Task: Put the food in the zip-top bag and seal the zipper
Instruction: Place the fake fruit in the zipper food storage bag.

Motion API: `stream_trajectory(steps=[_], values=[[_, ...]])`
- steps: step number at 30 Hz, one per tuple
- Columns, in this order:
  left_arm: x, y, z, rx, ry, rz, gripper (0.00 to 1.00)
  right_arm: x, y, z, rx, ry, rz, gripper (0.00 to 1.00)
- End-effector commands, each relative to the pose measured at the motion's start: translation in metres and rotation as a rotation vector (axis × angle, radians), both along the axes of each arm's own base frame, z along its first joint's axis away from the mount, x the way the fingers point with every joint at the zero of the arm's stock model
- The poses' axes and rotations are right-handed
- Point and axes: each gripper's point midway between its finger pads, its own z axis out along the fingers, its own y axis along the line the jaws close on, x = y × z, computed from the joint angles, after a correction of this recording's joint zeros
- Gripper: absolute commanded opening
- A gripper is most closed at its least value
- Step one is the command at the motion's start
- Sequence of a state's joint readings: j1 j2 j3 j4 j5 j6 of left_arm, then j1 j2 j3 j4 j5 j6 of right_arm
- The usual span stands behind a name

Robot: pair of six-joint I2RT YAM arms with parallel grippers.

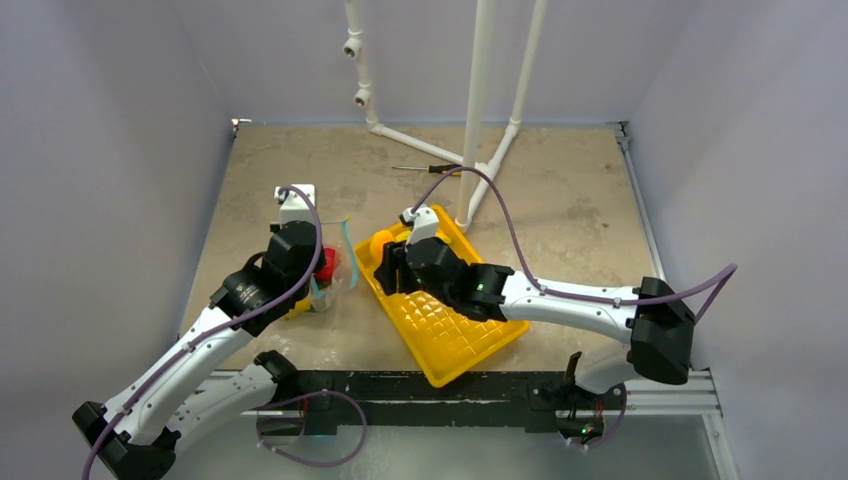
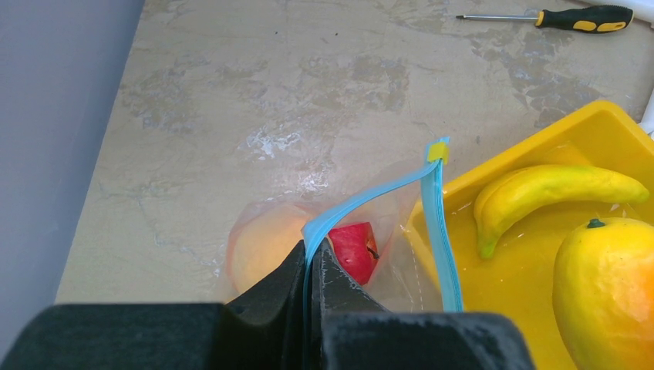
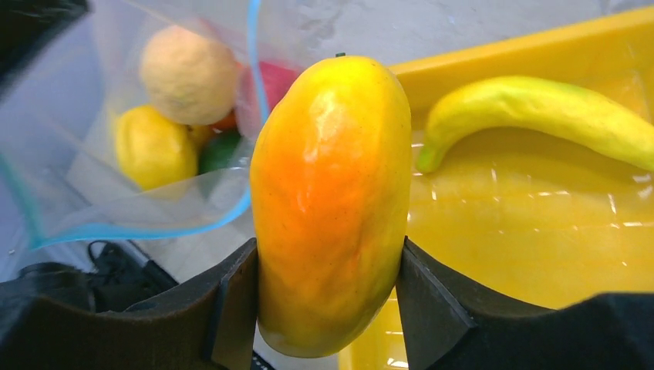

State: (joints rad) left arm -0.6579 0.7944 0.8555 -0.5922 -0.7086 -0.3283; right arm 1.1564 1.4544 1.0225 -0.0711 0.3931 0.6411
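**Top external view, then the two wrist views: both arms busy**

Top external view: the left gripper point(image 1: 320, 275) is down at the soft clear plastic zip-top bag point(image 1: 336, 268). The bag stands on the beige stone-patterned table point(image 1: 570, 210), just left of the yellow gridded plastic tray point(image 1: 455, 330). The thin teal-blue zipper point(image 1: 348, 240) curves up at the bag's mouth. The right gripper point(image 1: 384, 262) is at the tray's far left corner, close beside the bag, with the orange-yellow plastic mango point(image 1: 379, 243) between its fingers. A black-and-yellow screwdriver point(image 1: 425, 169) lies far back on the table, near the white plastic pipes point(image 1: 480, 90).

Left wrist view: the two black fingers point(image 2: 270, 285) are pressed together on the zipper strip, so this claw is closed on the edge of the bag's mouth. The strip runs in an open loop to a small yellow slider point(image 2: 438, 149), and the mouth stands open. A red plastic apple point(image 2: 353, 248) and a pale peach-coloured round fruit point(image 2: 262, 247) show through the plastic. A yellow plastic banana point(image 2: 555, 193) lies in the tray.

Right wrist view: the black fingers point(image 3: 231, 308) press the mango from both sides. This claw is closed on it and holds it upright. At the left, inside the bag, are a yellow plastic lemon point(image 3: 154, 146), the peach-coloured fruit, a dark green avocado point(image 3: 220, 152) and part of the apple. The banana lies in the tray at the right, apart from the mango.
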Motion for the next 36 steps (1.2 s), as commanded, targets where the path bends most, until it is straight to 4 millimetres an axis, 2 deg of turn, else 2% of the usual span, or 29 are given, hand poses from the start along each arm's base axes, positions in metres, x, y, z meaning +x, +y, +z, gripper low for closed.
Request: stream_trajectory(steps=[1, 3, 7, 14, 16, 23, 28, 32, 36], values=[[0.002, -0.004, 0.004, -0.010, -0.018, -0.020, 0.00, -0.003, 0.027, 0.067, 0.143, -0.109, 0.097, 0.25], [0.002, -0.004, 0.004, -0.010, -0.017, -0.021, 0.00, -0.005, 0.035, 0.078, 0.159, -0.129, 0.125, 0.26], [0.002, -0.005, 0.004, -0.011, -0.016, -0.023, 0.00, -0.004, 0.050, 0.084, 0.164, -0.142, 0.161, 0.27], [0.002, -0.005, 0.004, -0.011, -0.016, -0.025, 0.00, -0.002, 0.078, 0.075, 0.137, -0.136, 0.198, 0.27], [0.002, -0.005, 0.004, -0.011, -0.016, -0.023, 0.00, -0.002, 0.086, 0.067, 0.118, -0.127, 0.209, 0.27], [0.002, -0.006, 0.004, -0.011, -0.015, -0.025, 0.00, -0.008, 0.106, 0.054, 0.104, -0.115, 0.257, 0.28], [0.002, -0.006, 0.004, -0.010, -0.014, -0.027, 0.00, -0.005, 0.117, 0.050, 0.100, -0.110, 0.263, 0.30], [0.002, -0.006, 0.003, -0.012, -0.012, -0.028, 0.00, -0.001, 0.126, 0.050, 0.104, -0.110, 0.258, 0.31], [0.002, -0.006, 0.003, -0.012, -0.013, -0.027, 0.00, 0.002, 0.138, 0.039, 0.089, -0.095, 0.262, 0.37]])
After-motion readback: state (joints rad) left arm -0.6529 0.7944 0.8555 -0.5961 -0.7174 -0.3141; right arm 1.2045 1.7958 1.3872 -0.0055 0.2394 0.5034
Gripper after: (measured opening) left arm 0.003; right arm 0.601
